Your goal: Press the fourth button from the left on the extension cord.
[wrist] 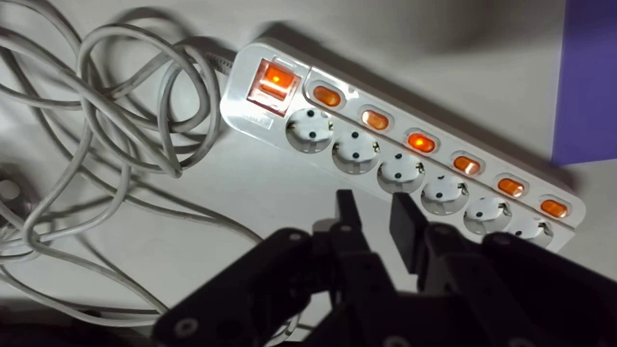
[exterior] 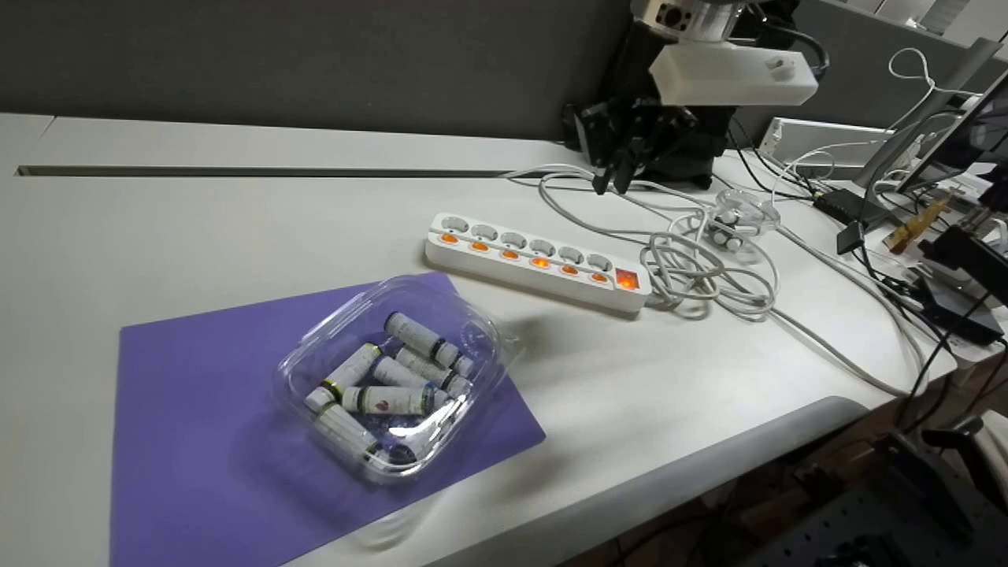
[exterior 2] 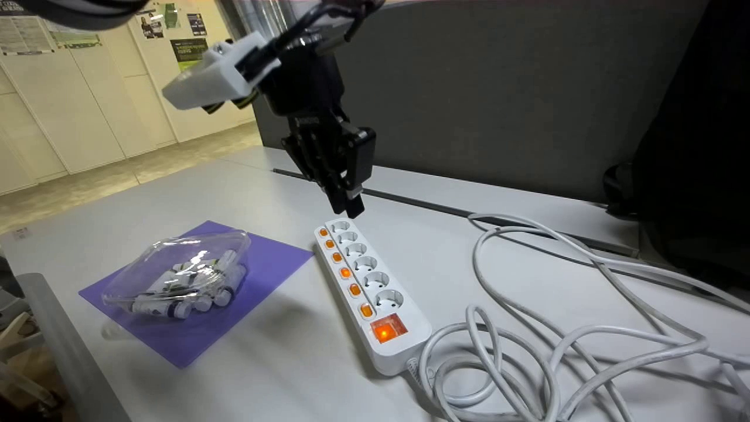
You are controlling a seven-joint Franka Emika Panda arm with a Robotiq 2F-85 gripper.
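The extension cord (exterior: 516,276) is a long white strip lying on the table; it also shows in another exterior view (exterior 2: 417,337) and in the wrist view (wrist: 243,103). The fourth button (exterior: 539,262), counted from the cable-free end, is orange-red and lit in both exterior views (exterior 2: 345,272) and in the wrist view (wrist: 421,142). The neighbouring switches look unlit. My gripper (wrist: 372,195) is open and empty, with a gap between its fingers. It hangs above the table behind the strip, on the socket side (exterior: 611,186), touching nothing visible. It also shows in an exterior view (exterior 2: 347,208).
A lit red main switch (exterior: 627,279) sits at the strip's cable end. A tangle of white cables (exterior: 685,268) lies beside that end. A clear plastic box (exterior: 287,370) with several small bottles stands on a purple sheet (exterior: 181,394). A dark partition (exterior: 315,63) runs behind the table.
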